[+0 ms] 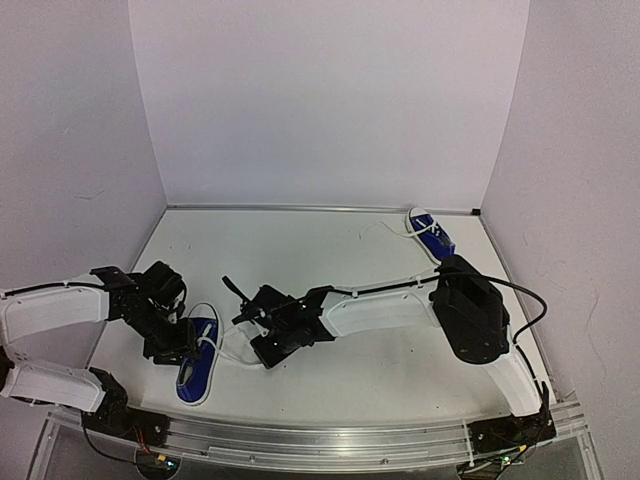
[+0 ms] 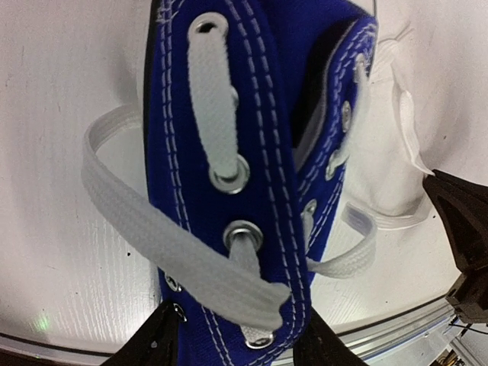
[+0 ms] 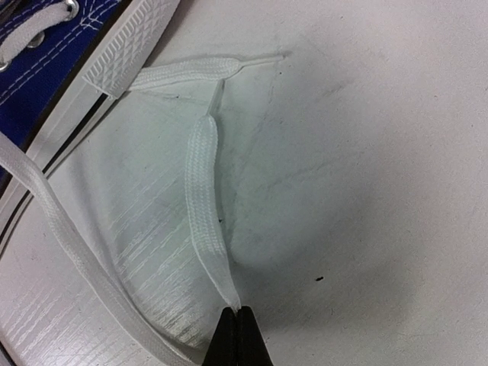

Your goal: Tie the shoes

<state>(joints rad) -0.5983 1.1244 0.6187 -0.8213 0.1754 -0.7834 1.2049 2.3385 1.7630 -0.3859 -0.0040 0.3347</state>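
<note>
One blue shoe (image 1: pixel 200 358) lies near the front left with its white laces trailing right. My left gripper (image 1: pixel 172 338) is at its left side. In the left wrist view the fingers (image 2: pixel 156 343) press both flanks of the shoe's blue upper (image 2: pixel 229 114), and a lace (image 2: pixel 175 259) crosses in front. My right gripper (image 1: pixel 262 347) is just right of that shoe. In the right wrist view it (image 3: pixel 236 316) is shut on a white lace (image 3: pixel 202 191), beside the shoe's sole (image 3: pixel 114 57). The second shoe (image 1: pixel 431 234) lies at the back right, untouched.
White walls enclose the table on three sides. A metal rail (image 1: pixel 330 440) runs along the front edge. The right arm (image 1: pixel 465 305) stretches across the middle of the table. A second lace end (image 3: pixel 191 70) lies flat near the sole.
</note>
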